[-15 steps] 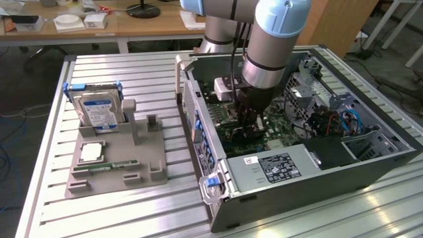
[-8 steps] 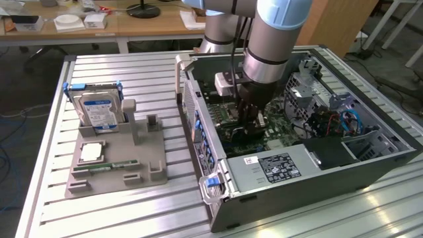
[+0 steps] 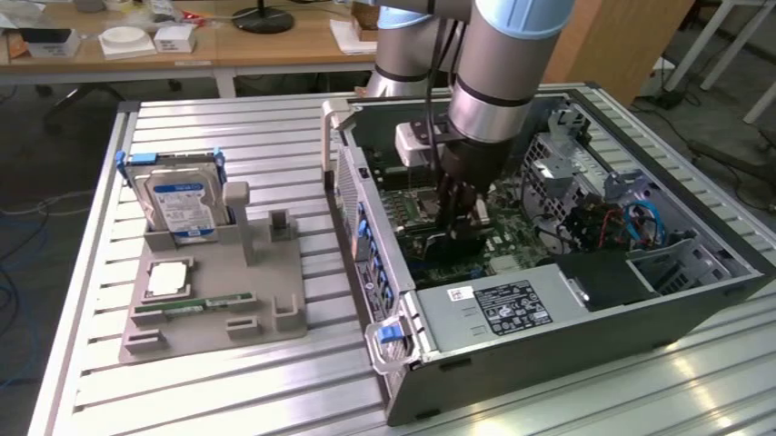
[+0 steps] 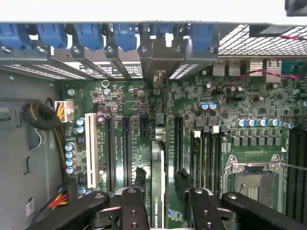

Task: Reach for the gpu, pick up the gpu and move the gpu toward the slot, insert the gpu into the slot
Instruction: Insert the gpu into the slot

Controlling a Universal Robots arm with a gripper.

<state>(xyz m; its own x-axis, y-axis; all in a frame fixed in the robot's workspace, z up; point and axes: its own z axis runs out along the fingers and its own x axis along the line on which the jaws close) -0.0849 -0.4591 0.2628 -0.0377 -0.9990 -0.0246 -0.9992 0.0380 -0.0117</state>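
I see the gpu edge-on in the wrist view: a thin dark card standing upright over the green motherboard, its silver bracket against the row of blue clips at the case's rear wall. My gripper is part open around it, with one black finger on each side of the card. The slot under the card is hidden by it, and whether the card is seated I cannot tell. Parallel black slots lie on both sides. In the exterior view, my gripper reaches straight down into the open computer case.
The square silver processor socket and a white slot flank the card. Cable bundles lie by the case wall. On the exterior view's left, a grey fixture holds a hard drive, a processor chip and a green memory stick.
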